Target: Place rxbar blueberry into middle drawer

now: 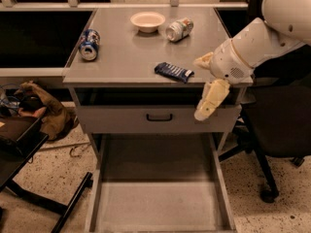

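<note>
The rxbar blueberry, a flat dark blue bar with white markings, lies on the grey cabinet top near its front edge, right of centre. My gripper hangs at the cabinet's front right corner, just right of the bar and apart from it. It is open and empty, with one cream finger level with the top and the other hanging in front of the drawer front. The middle drawer is pulled out below, with a bare grey floor and low side walls.
A blue soda can lies at the left edge of the top. A white bowl and a tipped silver can sit at the back. A closed drawer front with a black handle is above the open drawer. A black office chair stands at the right, and a bag lies on the floor at the left.
</note>
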`<state>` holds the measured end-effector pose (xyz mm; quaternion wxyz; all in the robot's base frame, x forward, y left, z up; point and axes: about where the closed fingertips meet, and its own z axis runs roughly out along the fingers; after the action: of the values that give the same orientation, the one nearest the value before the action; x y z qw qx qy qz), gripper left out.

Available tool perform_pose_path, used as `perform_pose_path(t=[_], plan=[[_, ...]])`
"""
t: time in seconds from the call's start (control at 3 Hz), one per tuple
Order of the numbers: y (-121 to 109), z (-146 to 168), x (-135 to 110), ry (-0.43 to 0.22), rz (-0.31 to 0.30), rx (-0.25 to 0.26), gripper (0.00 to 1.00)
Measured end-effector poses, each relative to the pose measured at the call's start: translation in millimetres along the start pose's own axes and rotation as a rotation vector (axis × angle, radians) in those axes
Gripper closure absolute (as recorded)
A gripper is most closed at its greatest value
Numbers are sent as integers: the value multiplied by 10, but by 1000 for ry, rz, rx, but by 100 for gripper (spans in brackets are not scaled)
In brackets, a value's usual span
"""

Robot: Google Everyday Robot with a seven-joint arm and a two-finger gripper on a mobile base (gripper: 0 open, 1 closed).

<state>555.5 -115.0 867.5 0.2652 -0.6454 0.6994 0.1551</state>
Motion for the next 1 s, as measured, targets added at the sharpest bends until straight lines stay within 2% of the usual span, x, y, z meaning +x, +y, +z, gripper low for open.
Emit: perform_pose_path(t=[0.33, 0.67, 1.0], plan=[[-319, 102, -4, -130, 36, 35, 0], [-515, 191, 54, -221, 96, 78, 0], [-516, 191, 53, -221, 96, 78, 0]])
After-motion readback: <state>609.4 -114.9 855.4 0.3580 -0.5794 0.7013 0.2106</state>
